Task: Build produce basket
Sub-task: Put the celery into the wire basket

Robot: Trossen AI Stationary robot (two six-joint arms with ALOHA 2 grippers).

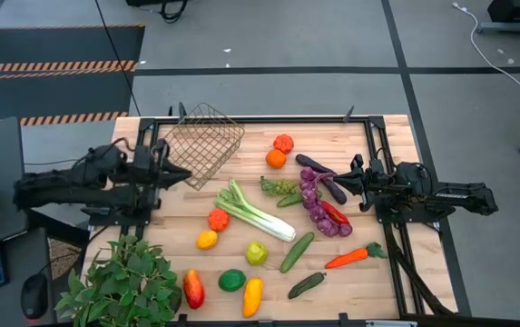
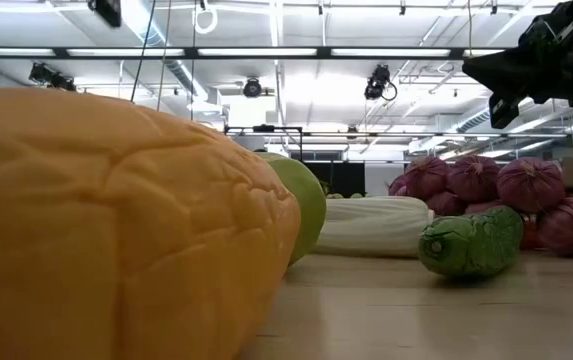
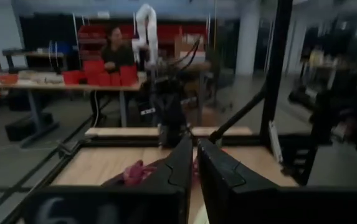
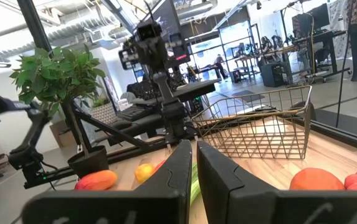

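At table's far-left edge the basket (image 1: 202, 143) tilts, both tools clenched empty (left (image 1: 181, 174), right (image 1: 342, 179)).

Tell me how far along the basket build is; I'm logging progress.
Nothing looks packed yet: the basket sits tilted at the table's far edge with no produce inside. Nothing is in hand; the left tool and right tool both hover shut. Everything remains, including the celery, grapes and carrot.
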